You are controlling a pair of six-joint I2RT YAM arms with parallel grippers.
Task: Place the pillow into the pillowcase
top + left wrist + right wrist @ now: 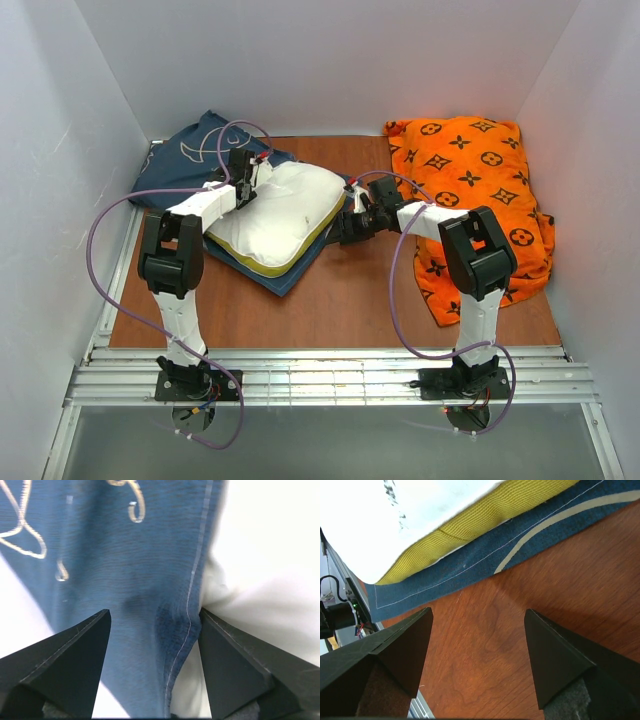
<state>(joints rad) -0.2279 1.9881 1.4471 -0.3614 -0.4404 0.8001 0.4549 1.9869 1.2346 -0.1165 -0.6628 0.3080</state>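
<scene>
The pillow (285,215) is showing smooth white cloth with a coarse, ribbed yellow band (470,525), the pillowcase (125,580) is lying as matt navy woven cloth with a stitched seam, the table (520,645) is gleaming faintly as smooth wood, and the fingers (395,650) are looking like matt black plastic.

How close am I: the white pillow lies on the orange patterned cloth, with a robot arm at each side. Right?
Wrong cloth. The pillow lies on the navy pillowcase; the orange cloth sits apart to the right. The top external view shows it. The rest is right.
</scene>
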